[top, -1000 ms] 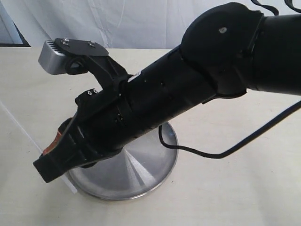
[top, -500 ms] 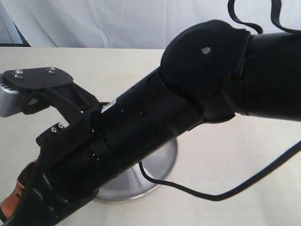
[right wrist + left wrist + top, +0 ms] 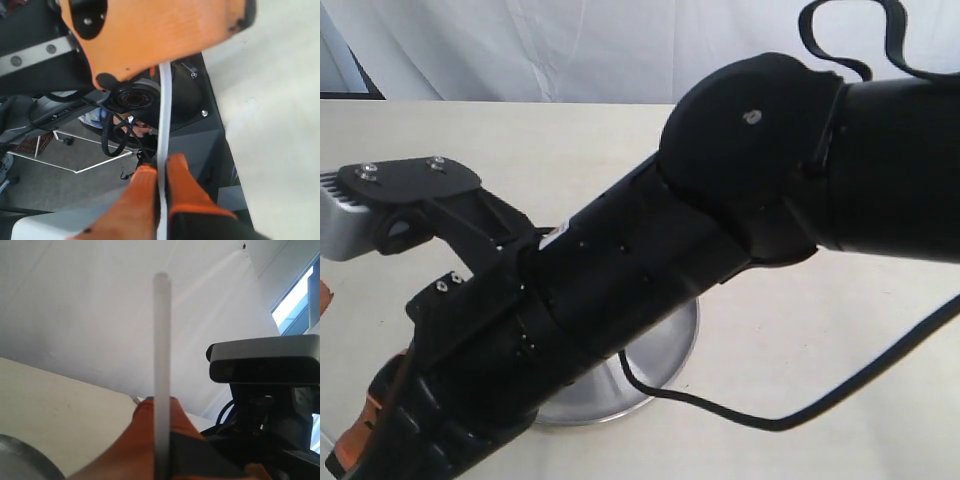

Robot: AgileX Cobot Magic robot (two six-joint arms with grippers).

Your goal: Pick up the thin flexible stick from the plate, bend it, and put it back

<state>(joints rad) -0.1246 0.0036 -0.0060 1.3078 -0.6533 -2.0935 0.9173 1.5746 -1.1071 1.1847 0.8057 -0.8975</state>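
Observation:
The thin flexible stick [image 3: 164, 115] is whitish and held off the plate, spanning the gap between both grippers with a slight bow. My right gripper [image 3: 161, 167] is shut on one end, its orange fingers [image 3: 142, 200] pressed against the strip. My left gripper [image 3: 161, 402] is shut on the other part, and the stick [image 3: 161, 340] rises straight out past its tips. The steel plate [image 3: 665, 350] lies on the table, mostly hidden under the right arm [image 3: 640, 270]. A sliver of the plate [image 3: 20, 460] also shows in the left wrist view. In the exterior view the stick is hidden but for a short bit at the lower left edge.
A black cable [image 3: 720, 410] loops over the plate's edge and across the cream table [image 3: 840, 360]. The right wrist camera [image 3: 350, 215] juts out at the left. A white curtain [image 3: 570, 50] hangs behind. Past the table edge lie the floor and a black stand [image 3: 200, 115].
The right arm has swung down and to the lower left, closer to the exterior camera, and covers more of the plate. The stick seen at the left a second ago is mostly out of sight.

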